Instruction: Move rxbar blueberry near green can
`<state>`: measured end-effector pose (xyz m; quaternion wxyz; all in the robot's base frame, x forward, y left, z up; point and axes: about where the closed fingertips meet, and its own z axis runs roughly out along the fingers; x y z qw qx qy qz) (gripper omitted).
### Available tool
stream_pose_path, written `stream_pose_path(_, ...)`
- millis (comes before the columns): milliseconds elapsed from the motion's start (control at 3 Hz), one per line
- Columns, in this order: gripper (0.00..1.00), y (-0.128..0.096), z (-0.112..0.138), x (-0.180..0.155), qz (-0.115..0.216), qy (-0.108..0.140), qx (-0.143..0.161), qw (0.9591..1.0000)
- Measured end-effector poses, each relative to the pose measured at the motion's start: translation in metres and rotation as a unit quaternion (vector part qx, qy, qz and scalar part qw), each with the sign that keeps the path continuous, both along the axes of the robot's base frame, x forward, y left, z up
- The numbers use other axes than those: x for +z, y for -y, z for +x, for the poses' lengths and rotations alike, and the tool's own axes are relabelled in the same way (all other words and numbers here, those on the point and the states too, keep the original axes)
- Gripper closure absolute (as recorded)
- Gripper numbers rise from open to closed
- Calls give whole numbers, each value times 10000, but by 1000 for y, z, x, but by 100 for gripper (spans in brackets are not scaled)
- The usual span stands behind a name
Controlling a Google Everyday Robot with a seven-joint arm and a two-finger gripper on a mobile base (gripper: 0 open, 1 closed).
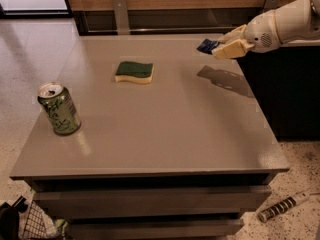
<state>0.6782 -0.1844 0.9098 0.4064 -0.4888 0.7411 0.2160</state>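
Observation:
The green can point(59, 109) stands upright near the table's left front edge, silver top with pull tab showing. The rxbar blueberry point(206, 46), a dark blue wrapper, is held in my gripper point(219, 46) at the table's far right, lifted above the tabletop. The gripper's cream fingers are shut on the bar, and only its left end sticks out. The arm comes in from the upper right. Gripper and can are far apart, across the table's width.
A green-and-yellow sponge point(134, 72) lies on the grey table point(165, 134) at the back middle. A dark cabinet stands right of the table. A cylindrical tool point(284, 207) lies on the floor at lower right; a wire basket point(35, 224) sits at lower left.

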Motion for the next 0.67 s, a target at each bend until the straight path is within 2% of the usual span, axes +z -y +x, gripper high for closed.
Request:
stream_pose_path(333,100,-13,-30,18,-27,86,412,9991)
stream_pose_path(667,100,-38,-63,29,-37,216,702,9973)
